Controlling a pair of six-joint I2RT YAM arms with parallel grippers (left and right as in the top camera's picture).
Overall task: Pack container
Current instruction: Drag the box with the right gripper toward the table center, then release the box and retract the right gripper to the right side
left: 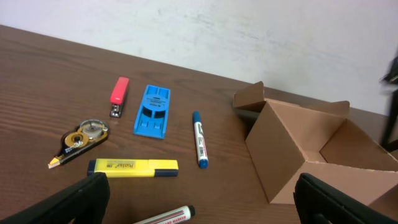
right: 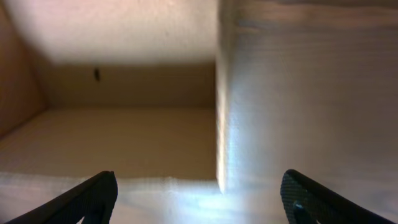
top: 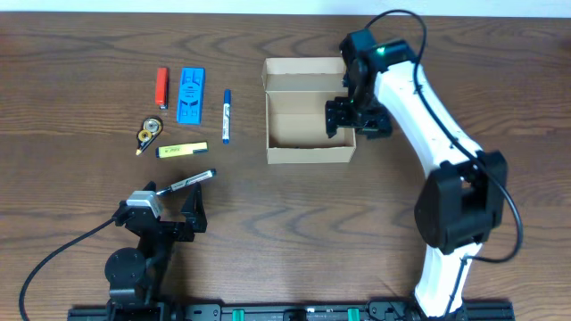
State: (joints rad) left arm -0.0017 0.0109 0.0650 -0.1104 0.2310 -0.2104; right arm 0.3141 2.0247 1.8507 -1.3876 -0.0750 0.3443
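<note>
Here the right claw spreads wide and straddles the right wall of the cardboard box, on its way off after letting go of a flap. The box sits open in the middle of the desk, right of the blue marker, and looks empty. The left claw, also wide, hovers by the black marker, likely its first pick.
</note>
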